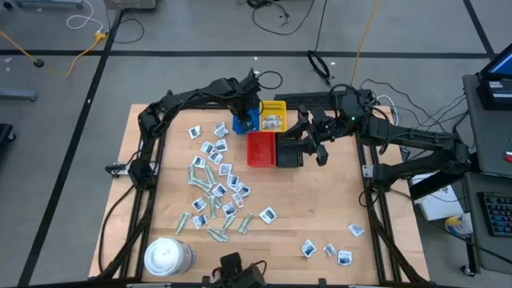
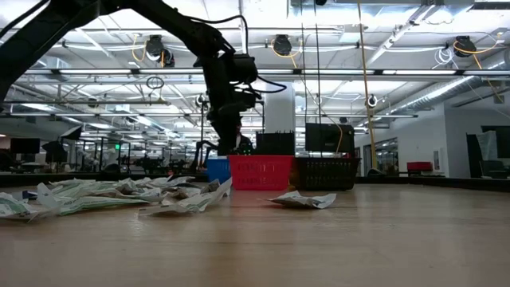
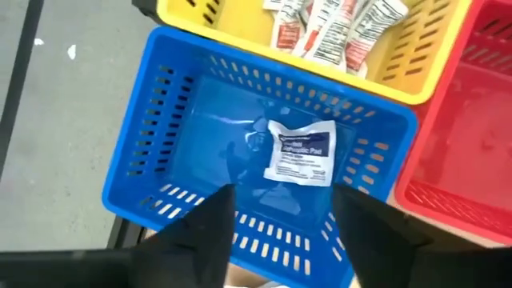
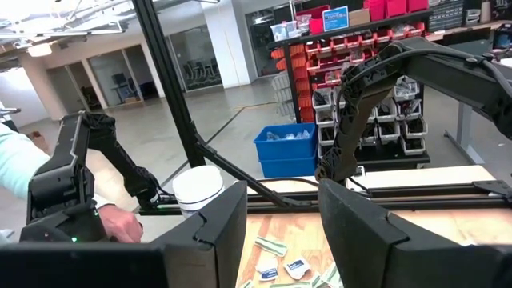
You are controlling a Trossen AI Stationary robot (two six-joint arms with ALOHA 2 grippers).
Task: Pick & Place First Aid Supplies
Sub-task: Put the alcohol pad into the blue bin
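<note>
The first aid supplies (image 1: 216, 180) lie scattered as small flat packets over the table's left middle, with a few more (image 1: 328, 250) near the front right. One white packet with blue print (image 3: 300, 152) lies flat on the floor of the blue tray (image 3: 184, 136). My left gripper (image 3: 284, 232) hangs open just above that tray (image 1: 242, 122), pointing steeply down, with nothing between its fingers. My right gripper (image 4: 280, 232) waits open and level, above the table by the black tray (image 1: 288, 154).
The yellow tray (image 1: 273, 116) holds packets with red print (image 3: 328, 28). The red tray (image 1: 261, 148) stands next to the blue one. A round white tub (image 1: 166, 256) stands at the near left. A person's sleeve (image 4: 16, 168) shows beyond the table.
</note>
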